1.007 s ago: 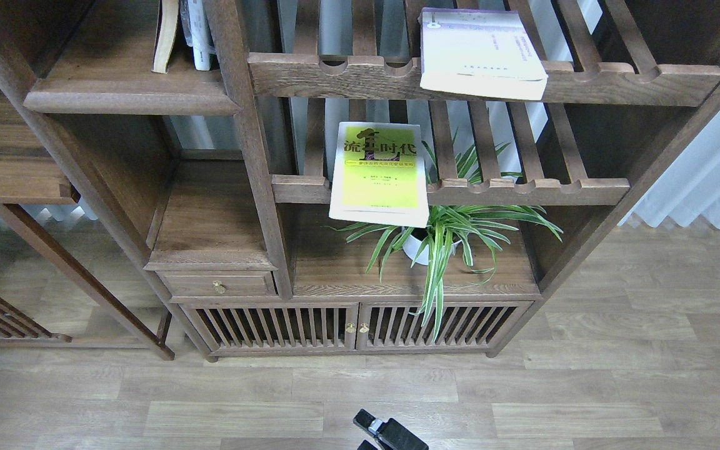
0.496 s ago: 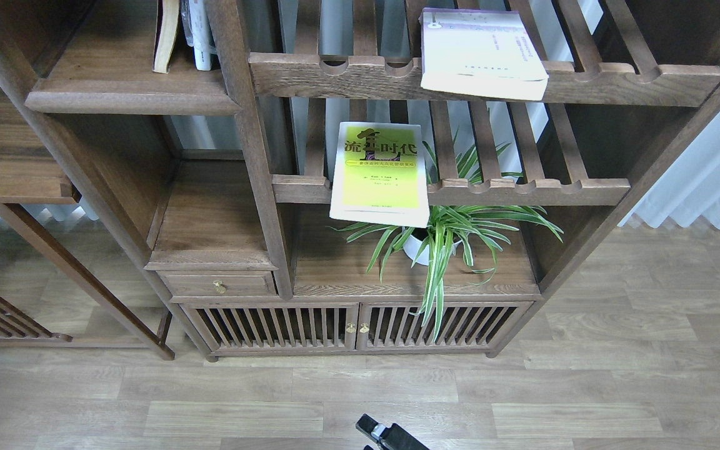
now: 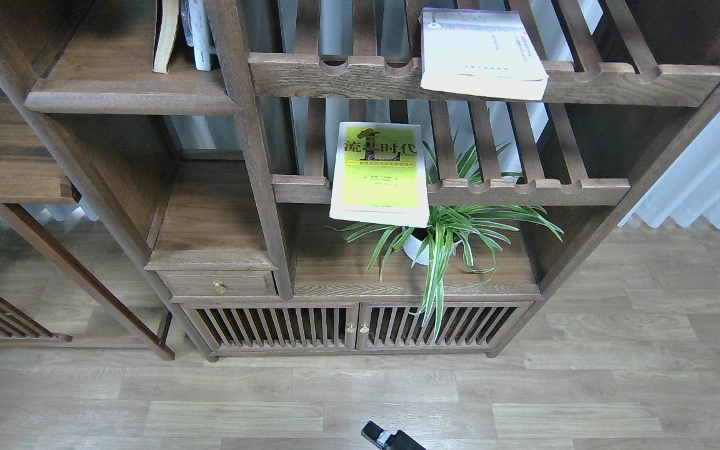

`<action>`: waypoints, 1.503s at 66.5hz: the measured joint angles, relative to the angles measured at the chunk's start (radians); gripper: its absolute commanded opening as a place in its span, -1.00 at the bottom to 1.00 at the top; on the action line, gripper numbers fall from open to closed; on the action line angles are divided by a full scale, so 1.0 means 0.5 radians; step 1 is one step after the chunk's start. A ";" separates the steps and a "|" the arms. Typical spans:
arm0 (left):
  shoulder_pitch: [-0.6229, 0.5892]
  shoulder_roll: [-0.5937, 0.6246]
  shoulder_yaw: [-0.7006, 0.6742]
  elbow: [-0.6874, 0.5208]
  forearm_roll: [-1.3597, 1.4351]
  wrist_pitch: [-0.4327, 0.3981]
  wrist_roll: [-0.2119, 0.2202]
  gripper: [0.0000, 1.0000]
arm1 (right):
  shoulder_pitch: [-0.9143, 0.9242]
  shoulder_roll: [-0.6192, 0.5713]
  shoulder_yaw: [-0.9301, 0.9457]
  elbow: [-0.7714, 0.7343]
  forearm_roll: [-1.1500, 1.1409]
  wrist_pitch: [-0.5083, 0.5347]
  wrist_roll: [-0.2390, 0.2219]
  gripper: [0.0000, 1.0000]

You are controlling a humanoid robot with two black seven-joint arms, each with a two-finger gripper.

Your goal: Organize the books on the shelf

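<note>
right gripper (image 3: 391, 439) low at frame bottom, jaws cannot tell, nothing seen held | left gripper unseen | yellow-green book (image 3: 380, 173) far above it on slatted rack, white book (image 3: 482, 53) higher, right | shelf (image 3: 129, 94) upper left | step: pre-reach; next: raise toward yellow-green book | change: gripper sunk lower.

I'm looking at a dark-brown shelf (image 3: 129, 94) of matt, grainy wood, a yellow-green book (image 3: 380, 175) with a slightly glossy paper cover, a white book (image 3: 482, 53) in matt paper, small shiny brass knobs (image 3: 217, 287), and pale wood-look floor (image 3: 522, 387).
</note>
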 measured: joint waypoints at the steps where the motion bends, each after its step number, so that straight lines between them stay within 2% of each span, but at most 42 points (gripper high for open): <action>1: -0.003 0.001 0.010 0.008 0.000 0.000 0.004 -0.90 | 0.000 0.001 0.000 0.000 0.000 0.000 0.000 0.97; 14: -0.075 0.010 0.121 0.124 0.003 -0.011 0.021 -0.90 | 0.000 0.008 0.001 0.000 0.000 0.000 0.006 0.97; 26: -0.117 -0.031 0.185 0.216 0.003 -0.018 -0.027 -0.90 | -0.002 0.014 0.001 0.000 0.003 0.000 0.006 0.97; 46: -0.240 -0.049 0.425 0.363 0.024 -0.036 -0.034 -0.89 | -0.004 0.018 -0.002 0.002 0.003 0.000 0.006 0.97; 64: -0.425 -0.040 0.733 0.421 0.040 -0.042 -0.057 -0.89 | -0.025 0.018 0.000 0.003 0.005 0.000 0.009 0.97; 90: -0.442 -0.033 0.888 0.451 0.043 -0.040 -0.151 -0.85 | -0.036 0.018 0.010 0.014 0.018 0.000 0.009 0.97; 100: -0.442 -0.030 0.919 0.449 0.044 -0.042 -0.161 -0.85 | -0.034 0.019 0.010 0.015 0.018 0.000 0.009 0.97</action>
